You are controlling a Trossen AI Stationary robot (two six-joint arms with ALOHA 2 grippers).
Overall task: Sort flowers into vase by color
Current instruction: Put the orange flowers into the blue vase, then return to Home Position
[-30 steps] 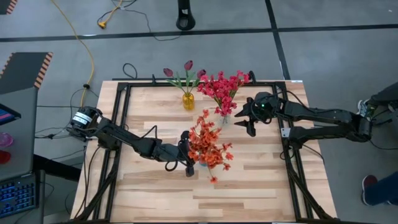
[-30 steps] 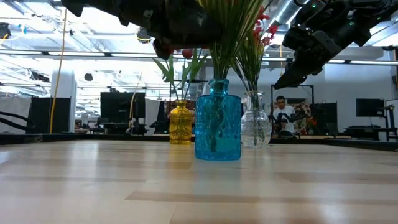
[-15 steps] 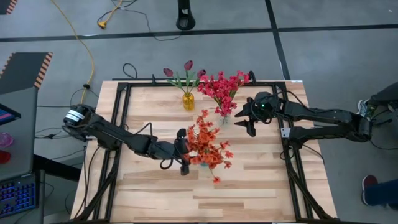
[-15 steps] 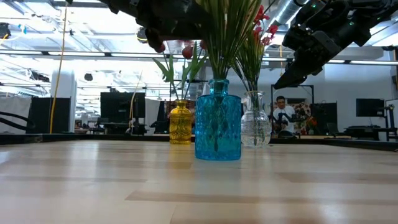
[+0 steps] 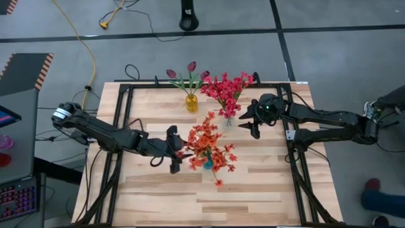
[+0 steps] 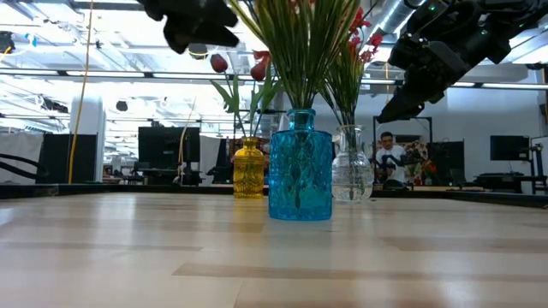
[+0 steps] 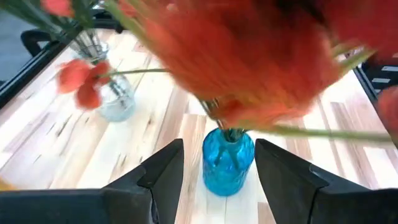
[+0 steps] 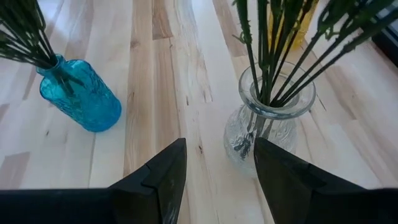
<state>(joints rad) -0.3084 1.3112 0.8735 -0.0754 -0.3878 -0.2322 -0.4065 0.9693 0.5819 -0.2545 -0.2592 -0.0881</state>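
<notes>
Orange-red flowers (image 5: 209, 147) stand with their stems in a blue vase (image 6: 300, 167) at the table's middle. My left gripper (image 5: 177, 152) hovers open just left of them and above the vase (image 7: 228, 160), touching nothing. Crimson-pink flowers (image 5: 228, 88) stand in a clear vase (image 8: 268, 118). Dark maroon buds (image 5: 190, 68) stand in a yellow vase (image 5: 192, 102) at the far edge. My right gripper (image 5: 249, 125) waits open, raised to the right of the clear vase.
A black metal frame (image 5: 126, 120) runs around the tabletop. The yellow and clear vases stand close together at the far side, the blue one nearer. Bare wood (image 5: 253, 190) lies toward the near edge. A person (image 6: 390, 158) shows in the room beyond the table.
My left gripper has drawn back from the orange-red flowers toward the table's left edge and has risen. The stems, which it covered before, now stand free and fanned out in the blue vase.
</notes>
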